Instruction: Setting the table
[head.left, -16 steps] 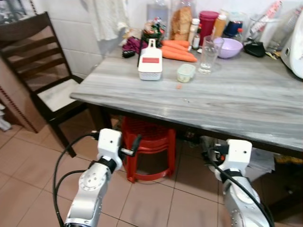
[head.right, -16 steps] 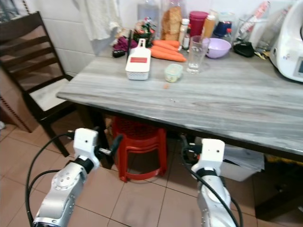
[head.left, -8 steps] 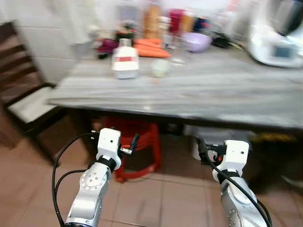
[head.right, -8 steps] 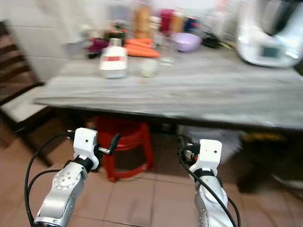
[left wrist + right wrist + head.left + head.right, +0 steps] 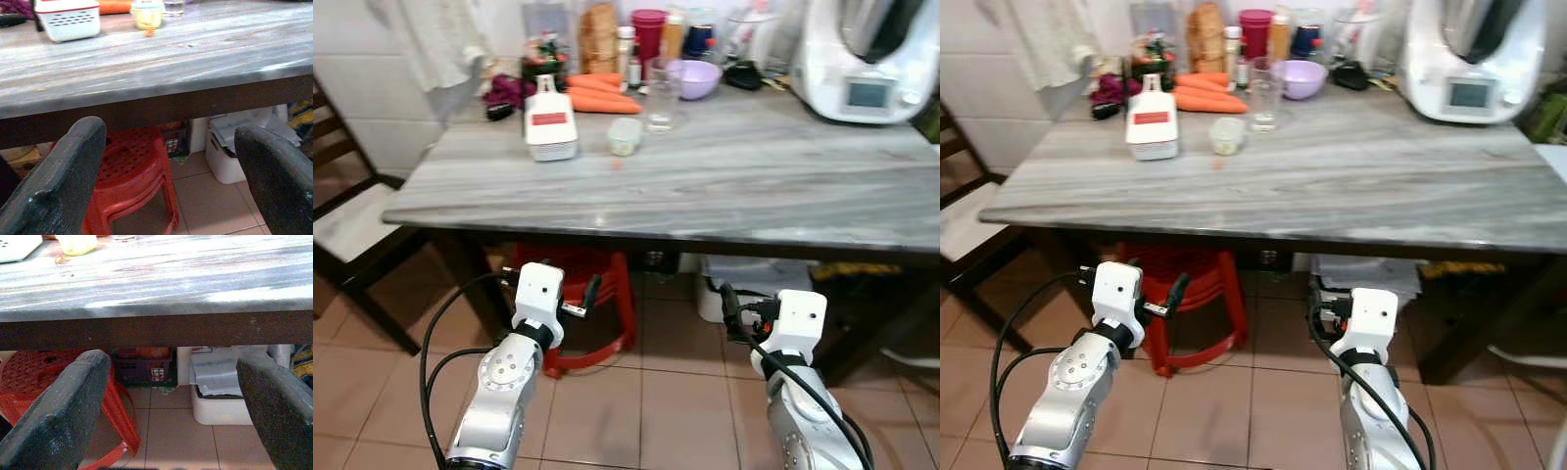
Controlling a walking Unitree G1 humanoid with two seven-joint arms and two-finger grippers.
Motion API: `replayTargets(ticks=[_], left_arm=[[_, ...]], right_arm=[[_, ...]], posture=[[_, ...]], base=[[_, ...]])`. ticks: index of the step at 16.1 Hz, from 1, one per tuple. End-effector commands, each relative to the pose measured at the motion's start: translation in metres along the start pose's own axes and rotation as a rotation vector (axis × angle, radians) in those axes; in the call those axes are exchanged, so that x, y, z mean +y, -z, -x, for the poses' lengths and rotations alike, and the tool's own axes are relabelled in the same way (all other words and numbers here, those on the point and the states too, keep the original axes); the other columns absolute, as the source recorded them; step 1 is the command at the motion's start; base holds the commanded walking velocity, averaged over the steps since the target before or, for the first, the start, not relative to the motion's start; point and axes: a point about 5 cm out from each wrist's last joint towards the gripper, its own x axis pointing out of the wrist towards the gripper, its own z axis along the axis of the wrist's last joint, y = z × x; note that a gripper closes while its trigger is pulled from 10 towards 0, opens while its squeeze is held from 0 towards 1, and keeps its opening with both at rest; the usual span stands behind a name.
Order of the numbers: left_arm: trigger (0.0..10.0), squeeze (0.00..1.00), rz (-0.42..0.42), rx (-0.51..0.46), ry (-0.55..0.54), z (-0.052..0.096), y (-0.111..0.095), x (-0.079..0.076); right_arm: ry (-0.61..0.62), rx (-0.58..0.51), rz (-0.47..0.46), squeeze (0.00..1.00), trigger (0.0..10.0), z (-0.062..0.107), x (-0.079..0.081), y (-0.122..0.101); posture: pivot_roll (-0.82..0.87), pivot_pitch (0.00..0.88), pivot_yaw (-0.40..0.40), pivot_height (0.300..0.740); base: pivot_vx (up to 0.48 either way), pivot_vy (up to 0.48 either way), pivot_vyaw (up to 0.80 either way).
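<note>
A grey streaked table (image 5: 724,196) stands before me. At its far left side sit a white slotted box with a red label (image 5: 549,125), a small pale lidded tub (image 5: 625,135), a clear glass (image 5: 662,95), a purple bowl (image 5: 693,77) and carrots (image 5: 599,99). Both arms are held low in front of the table's near edge, about level with its top. My left gripper (image 5: 171,132) is open and holds nothing, with a red stool beyond it. My right gripper (image 5: 173,363) is open too, also holding nothing.
A white kitchen machine (image 5: 862,59) stands at the table's far right. Jars and bottles (image 5: 636,34) line the back wall. Under the table are a red plastic stool (image 5: 578,294) and a white bin (image 5: 749,284). A dark wooden chair (image 5: 347,206) stands at the left.
The camera has swung to the right and the blur has cleared: the table's items now sit further left and the white machine is in view. Both arms stay low as before.
</note>
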Motion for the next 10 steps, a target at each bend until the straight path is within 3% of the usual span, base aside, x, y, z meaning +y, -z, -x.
replayTargets(ticks=[1,5,9,10], left_arm=[[10.0,0.00,-0.012,-0.002,-0.002,-0.0021,-0.0034,0.0002],[10.0,0.00,-0.014,-0.001,-0.003,-0.0027,-0.0038,0.0005],[10.0,0.00,-0.020,0.003,-0.005,-0.0036,-0.0040,0.0005],[10.0,0.00,-0.020,0.004,-0.004,-0.0038,-0.0038,0.0000]], right_arm=[[0.025,-0.017,0.012,0.00,10.0,-0.0012,-0.0035,-0.0047],[0.044,-0.025,0.033,0.00,10.0,-0.0024,-0.0038,-0.0056],[0.048,-0.045,-0.007,0.00,10.0,-0.0044,-0.0033,-0.0048],[0.066,-0.036,0.024,0.00,10.0,-0.0050,-0.0051,-0.0028]], posture=[[-0.04,0.047,0.012,0.740],[-0.04,0.047,0.014,0.740],[-0.04,0.046,0.016,0.740],[-0.04,0.046,0.016,0.740]], base=[[0.000,0.000,0.00],[0.000,0.000,0.00],[-0.260,0.000,0.00],[-0.270,0.000,0.00]])
